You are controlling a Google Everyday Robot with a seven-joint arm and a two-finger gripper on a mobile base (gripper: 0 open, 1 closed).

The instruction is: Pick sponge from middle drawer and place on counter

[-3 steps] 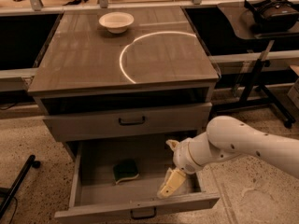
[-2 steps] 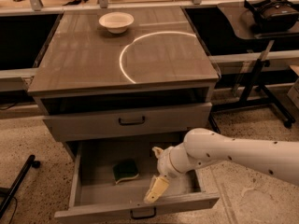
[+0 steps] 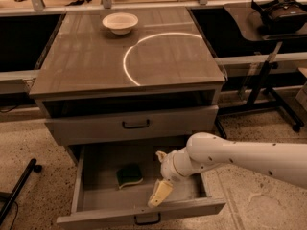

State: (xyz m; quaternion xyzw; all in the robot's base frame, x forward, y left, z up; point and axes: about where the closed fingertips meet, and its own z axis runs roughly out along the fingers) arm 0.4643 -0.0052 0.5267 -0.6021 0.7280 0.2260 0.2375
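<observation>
Middle drawer [image 3: 105, 214] noted pulled out for access, sponge [image 3: 129, 175] lying green face up on its floor, gripper [image 3: 160, 191] lowered inside just right of it, nothing held, opening not discernible.

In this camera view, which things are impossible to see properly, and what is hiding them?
All in the camera view:
- Right rear part of the middle drawer: hidden by the arm, whose pincer hangs over the drawer floor, right of the sponge.
- Inside of the upper drawer: hidden by its shut front.
- The arm's base: cut off by the right edge.
- The gap under the counter: too dark.
</observation>
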